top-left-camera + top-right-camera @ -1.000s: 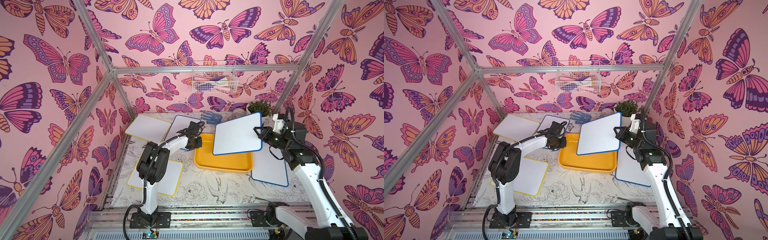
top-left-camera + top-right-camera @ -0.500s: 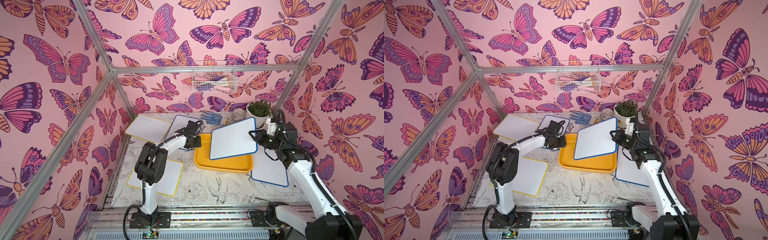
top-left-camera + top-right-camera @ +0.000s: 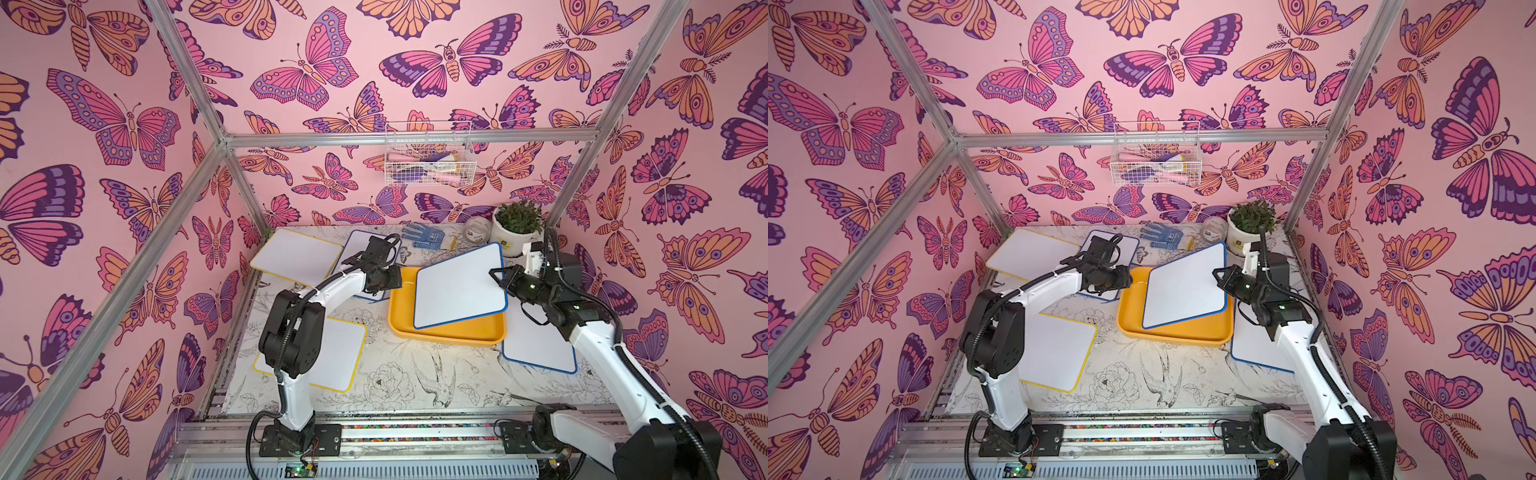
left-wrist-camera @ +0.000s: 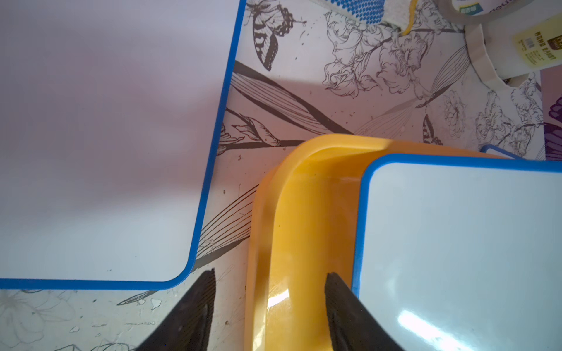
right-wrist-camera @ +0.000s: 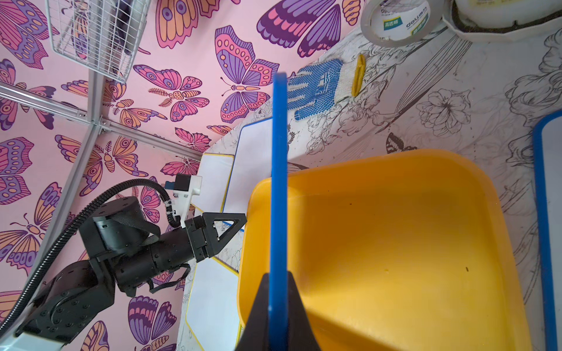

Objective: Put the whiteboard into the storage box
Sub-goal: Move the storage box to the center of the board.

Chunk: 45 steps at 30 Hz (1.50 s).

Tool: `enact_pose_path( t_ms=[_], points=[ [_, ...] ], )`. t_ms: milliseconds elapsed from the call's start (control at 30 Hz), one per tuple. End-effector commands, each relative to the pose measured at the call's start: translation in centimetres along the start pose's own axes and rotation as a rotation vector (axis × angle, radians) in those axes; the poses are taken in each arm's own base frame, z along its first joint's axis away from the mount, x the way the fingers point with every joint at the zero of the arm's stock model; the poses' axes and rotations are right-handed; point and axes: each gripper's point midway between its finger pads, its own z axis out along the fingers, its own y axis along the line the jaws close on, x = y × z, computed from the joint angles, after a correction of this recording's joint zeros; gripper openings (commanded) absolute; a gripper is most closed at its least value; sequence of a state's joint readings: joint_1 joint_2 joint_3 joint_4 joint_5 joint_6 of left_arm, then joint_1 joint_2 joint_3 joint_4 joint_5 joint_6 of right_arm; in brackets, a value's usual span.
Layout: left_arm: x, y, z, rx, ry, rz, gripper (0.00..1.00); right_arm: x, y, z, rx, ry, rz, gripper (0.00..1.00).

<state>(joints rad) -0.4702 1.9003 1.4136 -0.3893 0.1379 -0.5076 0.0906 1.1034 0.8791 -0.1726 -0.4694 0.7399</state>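
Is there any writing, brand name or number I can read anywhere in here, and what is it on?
"deli": on the inner core of the tape roll, printed more than once.
Chinese characters on that core's teal patch: too small to read surely.
The yellow label on the white plant pot: print too blurred to read.
The blue-dotted glove: a printed mark, unreadable.
The tilted blue-edged whiteboard: no writing.

The whiteboard (image 3: pixel 459 286) blocks most of the storage box (image 3: pixel 449 338); one strip bare.
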Motion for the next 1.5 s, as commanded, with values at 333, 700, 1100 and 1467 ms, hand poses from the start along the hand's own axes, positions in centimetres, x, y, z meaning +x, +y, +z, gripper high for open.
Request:
enact_pose_path(
  t_ms=[333,700,1100,1467],
  points=[
    [0.7,0.3,-1.8,0.017,-0.018,-0.014,0.62,0.2,1.1,2.2,-0.079,-0.029,0.037,0.0],
    [0.5,-0.3,-4.2,0.054,-0.047,-0.019,0.65,1.2,-1.5,3.5,-0.03,-0.025,0.082,0.0],
    [2.6,-0.6,-6.8,0.017,0.044,0.106,0.68,3.4,-4.1,3.9,0.036,0.02,0.081,0.32],
    [4.4,-0.4,-5.8,0.029,0.084,0.121,0.73,5.1,-6.4,4.5,0.117,0.089,0.071,0.42]
  ],
)
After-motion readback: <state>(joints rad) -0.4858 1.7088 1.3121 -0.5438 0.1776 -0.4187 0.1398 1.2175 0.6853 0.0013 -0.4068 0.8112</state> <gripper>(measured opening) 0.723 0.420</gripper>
